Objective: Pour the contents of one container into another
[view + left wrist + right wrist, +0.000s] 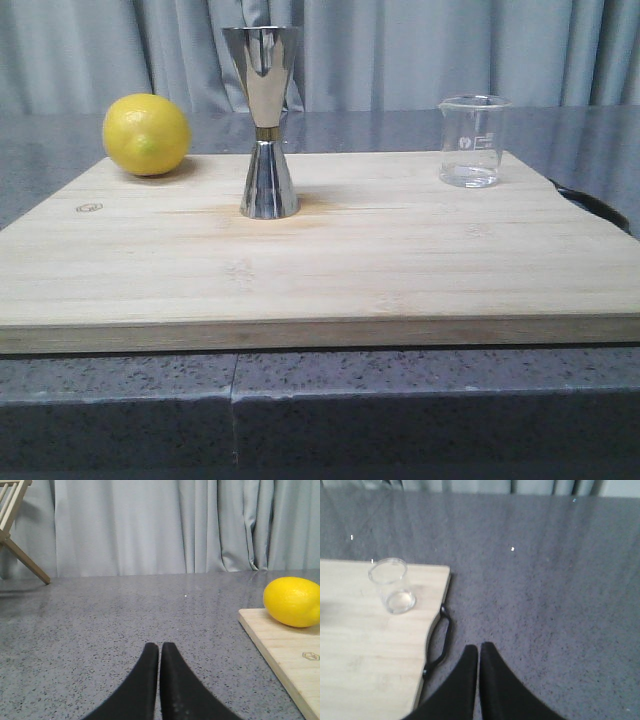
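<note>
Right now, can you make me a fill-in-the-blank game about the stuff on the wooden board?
1. The yellow fruit on the board is a ____.
2. The steel jigger stands between the fruit and the glass ____.
3. Neither gripper holds anything; the left gripper and right gripper are both ____.

Missing words: lemon; beaker; shut

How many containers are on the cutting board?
2: the jigger stands left of centre, and the beaker sits near the board's far right corner. None seem hidden.

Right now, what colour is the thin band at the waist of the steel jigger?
Gold; the band on the jigger shows best in the front view.
</note>
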